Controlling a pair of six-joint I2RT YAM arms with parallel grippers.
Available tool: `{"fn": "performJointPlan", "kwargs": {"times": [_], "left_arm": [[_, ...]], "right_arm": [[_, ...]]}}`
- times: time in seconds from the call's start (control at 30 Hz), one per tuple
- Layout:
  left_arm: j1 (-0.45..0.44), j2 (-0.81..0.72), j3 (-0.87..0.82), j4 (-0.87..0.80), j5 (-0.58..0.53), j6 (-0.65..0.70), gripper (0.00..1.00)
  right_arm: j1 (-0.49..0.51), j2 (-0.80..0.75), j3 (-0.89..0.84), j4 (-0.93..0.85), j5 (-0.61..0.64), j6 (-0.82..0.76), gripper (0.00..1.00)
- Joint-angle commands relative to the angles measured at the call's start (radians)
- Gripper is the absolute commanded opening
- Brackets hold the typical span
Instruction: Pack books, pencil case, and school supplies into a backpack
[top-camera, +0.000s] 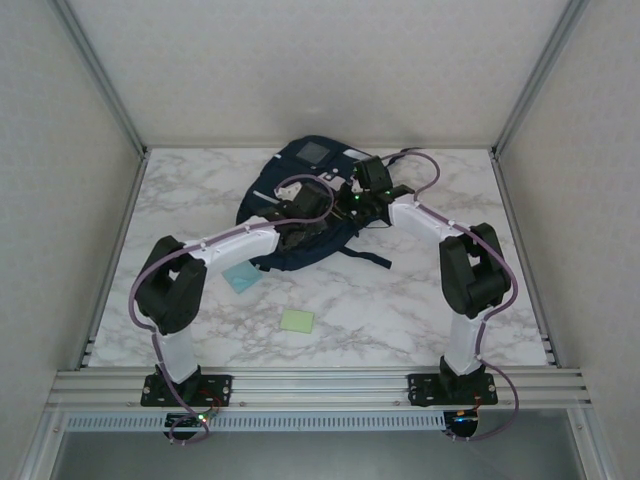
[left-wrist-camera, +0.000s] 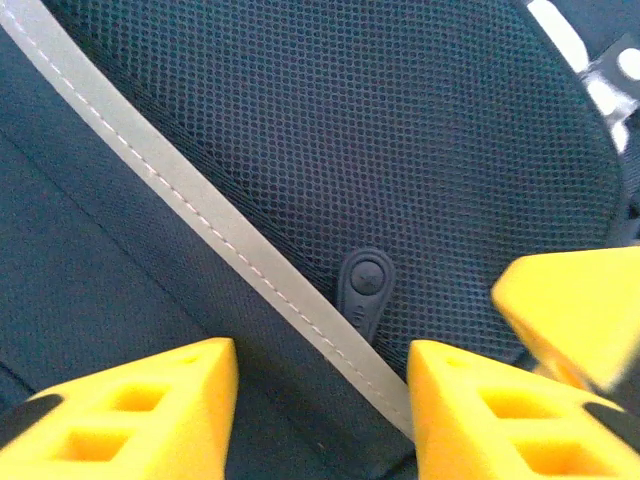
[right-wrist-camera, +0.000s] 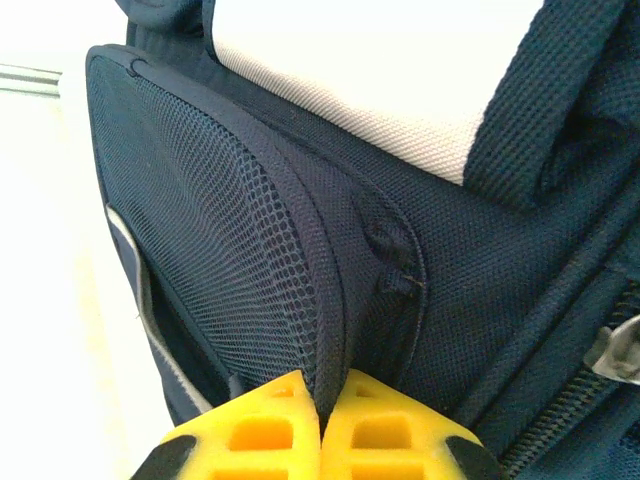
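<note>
The navy backpack (top-camera: 290, 162) lies at the back centre of the table, and both grippers are on it. My left gripper (top-camera: 305, 215) (left-wrist-camera: 320, 365) is open over the mesh pocket; a white trim stripe (left-wrist-camera: 200, 215) and a dark zipper pull (left-wrist-camera: 365, 285) lie between its yellow fingers, ungripped. My right gripper (top-camera: 355, 200) (right-wrist-camera: 321, 395) is shut on a piped seam of the backpack (right-wrist-camera: 250, 250) beside the mesh. A light-blue square pad (top-camera: 241, 277) and a pale-green square pad (top-camera: 297, 320) lie on the table in front. The books and the pencil case are out of view.
The marble table (top-camera: 420, 300) is enclosed by white walls with metal posts at the corners. A dark strap (top-camera: 368, 257) trails from the backpack toward the right arm. A yellow finger of the other gripper (left-wrist-camera: 580, 310) shows at the right of the left wrist view.
</note>
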Motion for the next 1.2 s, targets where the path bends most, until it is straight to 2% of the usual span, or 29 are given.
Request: {"fn": "performJointPlan", "kwargs": {"times": [0.0, 0.1, 0.27, 0.37, 0.43, 0.53, 0.67, 0.73, 0.9, 0.97, 1.03, 1.07, 1.17], "left_arm": [[0.002, 0.016, -0.004, -0.055, -0.056, 0.073, 0.43], [-0.002, -0.018, -0.050, -0.036, -0.017, 0.081, 0.45], [-0.001, -0.113, -0.098, -0.062, 0.010, 0.049, 0.55], [-0.001, -0.173, -0.108, -0.084, 0.019, 0.040, 0.59], [0.003, -0.200, -0.110, -0.104, 0.029, 0.035, 0.61], [0.019, -0.218, -0.132, -0.113, 0.049, 0.009, 0.62], [0.060, -0.224, -0.187, -0.097, 0.084, -0.045, 0.63], [0.075, -0.230, -0.212, -0.089, 0.086, -0.065, 0.64], [0.116, -0.227, -0.261, -0.062, 0.112, -0.109, 0.72], [0.137, -0.217, -0.283, -0.029, 0.136, -0.120, 0.72], [0.159, -0.199, -0.300, 0.028, 0.157, -0.115, 0.72], [0.169, -0.188, -0.299, 0.049, 0.164, -0.103, 0.72], [0.194, -0.129, -0.261, 0.117, 0.149, -0.032, 0.72]], "right_arm": [[-0.024, -0.061, -0.036, 0.087, -0.132, 0.057, 0.00], [-0.039, -0.046, -0.024, 0.076, -0.141, 0.046, 0.00], [-0.065, -0.046, 0.023, -0.066, -0.073, -0.081, 0.23], [-0.079, -0.038, 0.079, -0.172, -0.010, -0.214, 0.38], [-0.080, -0.017, 0.136, -0.227, 0.022, -0.312, 0.44], [-0.079, 0.042, 0.213, -0.262, 0.018, -0.398, 0.47], [-0.079, 0.133, 0.282, -0.249, -0.037, -0.437, 0.47], [-0.076, 0.174, 0.303, -0.230, -0.075, -0.443, 0.47], [-0.065, 0.236, 0.327, -0.226, -0.075, -0.480, 0.49], [-0.064, 0.244, 0.313, -0.194, -0.128, -0.476, 0.45], [-0.061, 0.237, 0.286, -0.163, -0.164, -0.462, 0.12], [-0.061, 0.226, 0.268, -0.150, -0.162, -0.454, 0.02], [-0.064, 0.158, 0.182, -0.116, -0.122, -0.410, 0.00]]}}
